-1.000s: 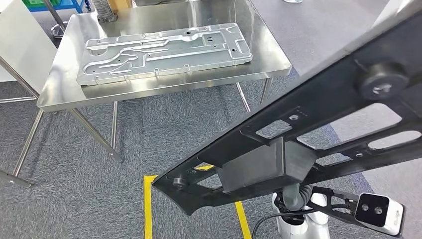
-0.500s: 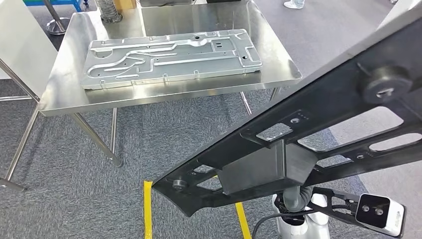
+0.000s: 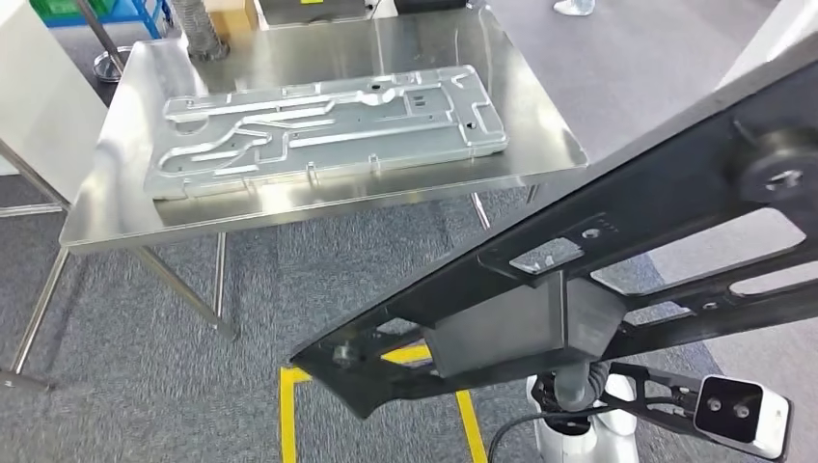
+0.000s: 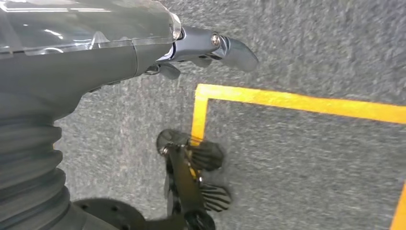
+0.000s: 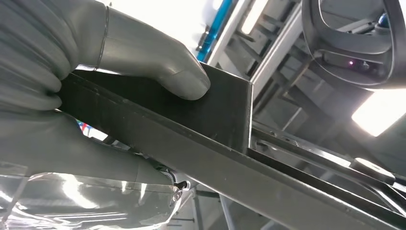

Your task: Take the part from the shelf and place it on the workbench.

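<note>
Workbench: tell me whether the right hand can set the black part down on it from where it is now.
Probably not yet. The right hand holds the black part above the carpet, apart from the workbench. A silver plate covers much of the top, leaving bare strips along the edges.

No writing, label, brand or number can be read anywhere here. The long black part carries no legible marking, and neither does the stamped metal plate lying on the steel workbench. The one sign-like thing is the yellow tape line stuck on the grey carpet, turning a corner.
</note>
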